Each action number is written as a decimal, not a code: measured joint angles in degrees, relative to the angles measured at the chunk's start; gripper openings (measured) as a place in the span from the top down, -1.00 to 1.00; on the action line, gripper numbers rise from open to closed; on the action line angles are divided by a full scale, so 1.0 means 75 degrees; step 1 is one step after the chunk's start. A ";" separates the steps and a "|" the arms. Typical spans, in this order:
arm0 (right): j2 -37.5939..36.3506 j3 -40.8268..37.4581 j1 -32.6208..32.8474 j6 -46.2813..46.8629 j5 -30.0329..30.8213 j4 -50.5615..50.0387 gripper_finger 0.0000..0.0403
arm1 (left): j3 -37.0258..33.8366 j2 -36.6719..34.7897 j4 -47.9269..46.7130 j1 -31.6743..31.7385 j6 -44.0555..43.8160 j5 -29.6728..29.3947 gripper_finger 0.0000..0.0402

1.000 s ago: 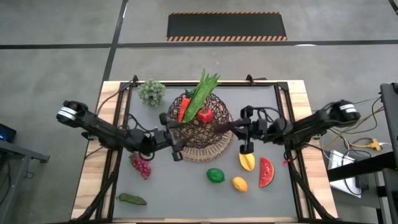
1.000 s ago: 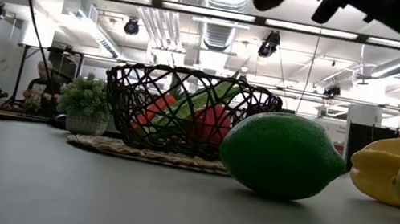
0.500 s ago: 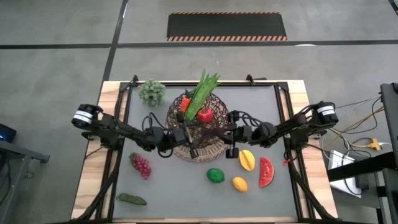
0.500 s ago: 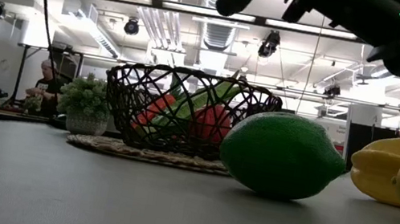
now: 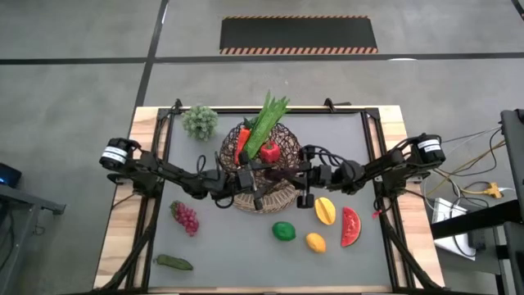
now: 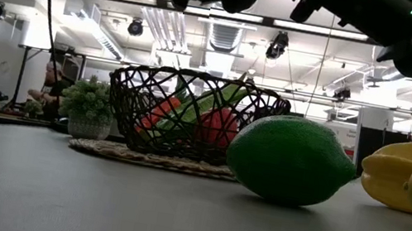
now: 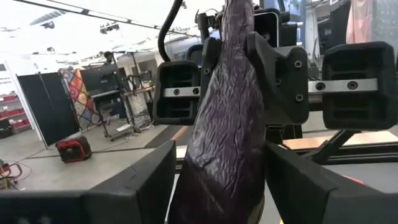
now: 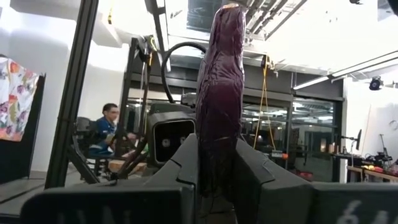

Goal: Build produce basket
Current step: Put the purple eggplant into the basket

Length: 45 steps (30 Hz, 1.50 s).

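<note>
My right gripper [image 5: 282, 173] pinches a purple eggplant [image 8: 221, 93]; my left gripper [image 5: 254, 182] stands spread around its other end. Both hang over the basket [image 5: 288, 191], mid-table toward the far edge. Step: handover. Next, I judge: left closes, right releases, then lower it in.

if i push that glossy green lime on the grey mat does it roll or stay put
The glossy green oval lime rests on a small patch of its rounded belly, so a push would probably roll it. Its smooth skin looks slippery. It could bump the yellow lemon nearby.
</note>
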 joint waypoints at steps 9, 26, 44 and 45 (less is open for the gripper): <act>0.0000 -0.0006 0.0001 0.0104 0.0075 -0.0062 0.54 | 0.0011 0.0000 -0.0193 0.0009 0.0004 0.0012 0.32; -0.2223 -0.0015 0.0001 0.0861 0.1077 -0.4204 -0.36 | 0.0238 -0.1349 -0.3947 -0.0038 -0.0398 -0.1033 0.33; -0.5772 -0.0041 0.0001 0.1934 0.1488 -1.0012 -0.40 | 0.5298 -0.1148 -1.6807 0.1285 -0.2508 0.0703 0.32; -0.5772 -0.0047 0.0001 0.1901 0.1488 -1.0021 -0.39 | 0.5629 -0.0943 -1.7171 0.1474 -0.2315 0.1051 0.32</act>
